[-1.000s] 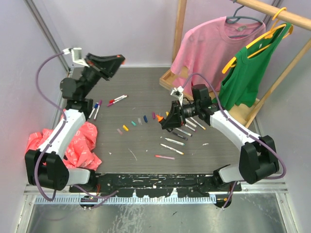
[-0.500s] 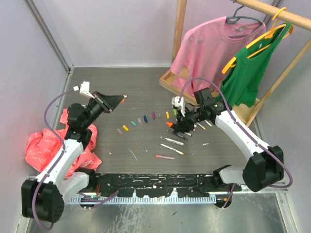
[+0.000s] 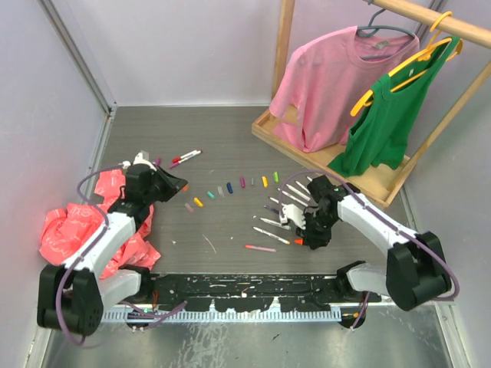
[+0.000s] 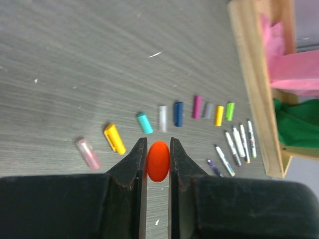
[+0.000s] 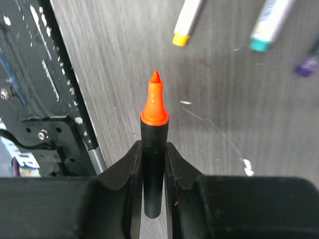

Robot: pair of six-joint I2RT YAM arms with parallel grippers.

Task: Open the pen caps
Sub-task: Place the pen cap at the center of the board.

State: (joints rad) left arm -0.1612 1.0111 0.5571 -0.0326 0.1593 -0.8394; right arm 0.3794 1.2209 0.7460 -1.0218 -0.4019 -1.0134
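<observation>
My left gripper (image 3: 181,186) is shut on an orange cap (image 4: 158,161), low over the table's left side. Ahead of it lies a curved row of loose pen caps (image 4: 178,113), running from pink (image 4: 88,153) and yellow (image 4: 114,139) to green (image 4: 230,111). The top view shows this row of caps (image 3: 229,188) mid-table. My right gripper (image 3: 301,241) is shut on the thick black marker (image 5: 154,149), whose bare orange tip (image 5: 155,99) points to the left. Slim pens (image 3: 285,201) lie beside the right arm, and others (image 3: 272,236) lie nearer the front.
A crumpled red cloth (image 3: 92,226) lies under the left arm. A wooden rack (image 3: 307,157) with a pink shirt (image 3: 326,77) and a green shirt (image 3: 387,115) stands at the back right. Two pens (image 3: 185,157) rest at the back left. A black rail (image 3: 245,287) borders the front edge.
The left arm has dropped from high at the back left to just above the table, holding the cap. The right arm has carried the marker from mid-table toward the front edge.
</observation>
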